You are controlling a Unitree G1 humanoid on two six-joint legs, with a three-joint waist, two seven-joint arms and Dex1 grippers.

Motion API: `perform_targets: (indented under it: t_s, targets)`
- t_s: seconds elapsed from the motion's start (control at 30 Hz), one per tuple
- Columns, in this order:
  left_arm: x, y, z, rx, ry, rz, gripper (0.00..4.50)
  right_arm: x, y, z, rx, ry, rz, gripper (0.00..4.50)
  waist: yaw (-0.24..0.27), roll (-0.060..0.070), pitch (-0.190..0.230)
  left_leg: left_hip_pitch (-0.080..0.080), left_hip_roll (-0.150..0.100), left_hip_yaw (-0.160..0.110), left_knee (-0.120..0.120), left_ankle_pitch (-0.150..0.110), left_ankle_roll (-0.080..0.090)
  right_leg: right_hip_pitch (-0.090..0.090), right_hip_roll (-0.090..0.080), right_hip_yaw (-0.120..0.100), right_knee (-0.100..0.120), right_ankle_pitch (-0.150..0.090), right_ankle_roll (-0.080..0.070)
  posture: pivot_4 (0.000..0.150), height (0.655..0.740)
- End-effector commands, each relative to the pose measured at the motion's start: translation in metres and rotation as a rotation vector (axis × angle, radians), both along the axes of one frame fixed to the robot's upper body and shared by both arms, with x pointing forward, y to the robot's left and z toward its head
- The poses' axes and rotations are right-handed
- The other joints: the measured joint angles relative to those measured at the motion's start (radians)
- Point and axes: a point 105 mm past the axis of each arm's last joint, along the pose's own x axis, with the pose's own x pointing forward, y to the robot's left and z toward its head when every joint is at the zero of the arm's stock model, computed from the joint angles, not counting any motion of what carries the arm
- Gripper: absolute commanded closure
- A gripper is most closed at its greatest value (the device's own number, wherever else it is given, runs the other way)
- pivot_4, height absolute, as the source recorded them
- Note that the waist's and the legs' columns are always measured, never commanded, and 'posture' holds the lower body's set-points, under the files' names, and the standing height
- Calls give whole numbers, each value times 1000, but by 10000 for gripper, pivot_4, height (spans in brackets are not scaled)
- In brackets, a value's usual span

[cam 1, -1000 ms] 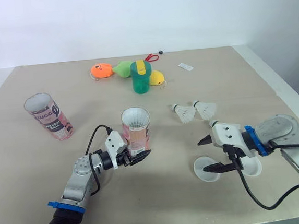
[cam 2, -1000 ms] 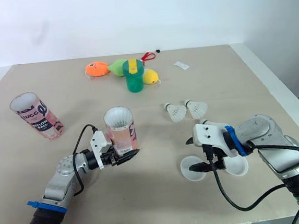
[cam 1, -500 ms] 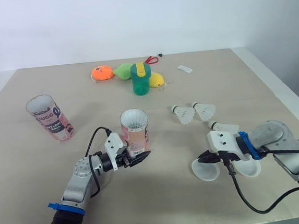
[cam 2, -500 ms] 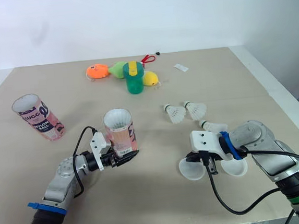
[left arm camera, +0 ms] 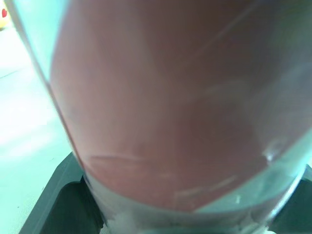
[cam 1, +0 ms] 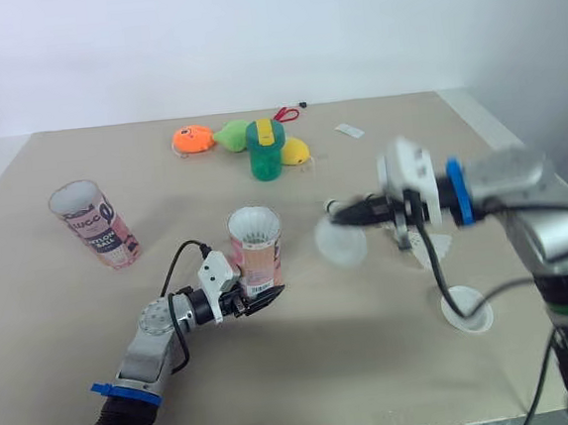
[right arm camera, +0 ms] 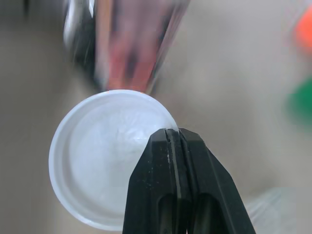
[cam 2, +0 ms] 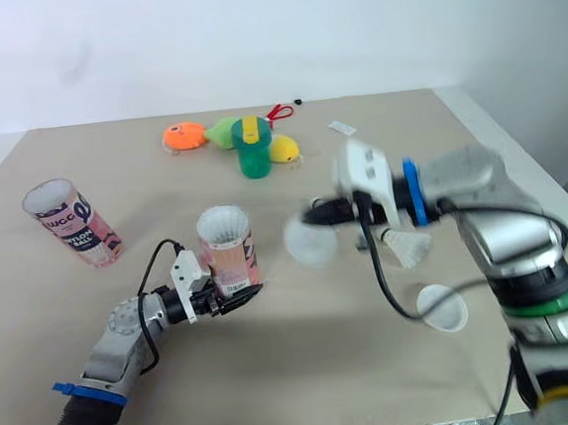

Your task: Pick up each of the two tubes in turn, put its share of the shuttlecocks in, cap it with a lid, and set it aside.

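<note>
While left hand (cam 1: 260, 297) clamps upright tube (cam 1: 257, 253), right hand (right arm camera: 171, 134) pinches lid (right arm camera: 97, 161) rim, lid near tube.

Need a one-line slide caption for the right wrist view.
Right claw pinching the rim of a round translucent white plastic lid, with the pink cylindrical tube just beyond it.

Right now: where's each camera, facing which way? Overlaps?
Left eye: on the head, facing forward and down over the table; the left gripper holds a tube, the right gripper carries a lid; both arms show.
Right eye: same head, same scene, beside the left eye; both arms show.
Left wrist: on the left wrist, looking along its fingers at the gripped tube's wall.
Right wrist: on the right wrist, looking along its shut fingers at the pinched lid, the tube beyond.
Shared: right wrist and eye views show lid and tube.
</note>
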Motion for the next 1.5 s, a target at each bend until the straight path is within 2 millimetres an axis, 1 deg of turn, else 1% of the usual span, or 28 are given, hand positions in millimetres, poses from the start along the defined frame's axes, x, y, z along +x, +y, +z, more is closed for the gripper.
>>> perform_targets:
  t_s: [0.03,0.07,0.2,0.27,0.37,0.63,0.87,1.13,1.4,1.5]
  targets:
    - [-5,2,-28,60,87,3,12194,-7,31,30,74,-85,70,44595,2,0,0,0,0,0,-1,0,0,0,0,0,0,0,-1,1500,7400]
    - [-3,2,-27,61,84,6,12194,-7,41,35,81,-107,85,44595,4,0,0,0,0,-1,-1,0,0,0,0,-1,0,0,-1,1500,7400]
    - [-1,3,-27,67,74,11,12194,-6,62,45,86,-139,118,44595,3,1,0,-2,-1,-1,-1,0,0,0,-1,-2,0,0,-3,1500,7400]
    - [0,3,-27,73,69,15,12194,-4,74,42,37,-170,135,44595,2,1,-1,-2,-1,0,-1,0,0,-1,-2,-1,0,0,-3,1500,7400]
    - [-1,3,-28,74,67,18,12194,2,81,31,-25,-197,130,44595,2,1,-1,-1,-1,0,-1,1,2,0,-2,-1,0,-1,-3,1500,7400]
    - [-3,3,-30,77,70,26,12194,8,80,17,-129,-222,125,44595,2,1,-1,-1,-1,0,-1,2,3,-1,-2,-1,0,0,-3,1500,7400]
    - [-3,4,-30,82,71,29,12194,4,78,13,-163,-220,142,44595,2,1,-1,-1,-1,0,-2,2,3,-1,-2,-1,0,-1,-4,1500,7400]
    - [-4,5,-31,87,74,28,12194,-1,82,7,-194,-235,166,44595,2,1,-1,-1,-1,0,-2,2,2,-1,-2,-1,0,-1,-4,1500,7400]
    - [-3,6,-31,90,74,32,12194,-3,85,-12,-233,-225,187,44595,2,1,-1,-1,-1,0,-2,2,2,-1,-3,-1,0,-2,-4,1500,7400]
    - [-4,6,-32,91,74,32,12194,-4,86,-16,-239,-224,192,44595,2,1,-1,-1,-1,0,-2,2,2,-1,-3,-1,0,-2,-5,1500,7400]
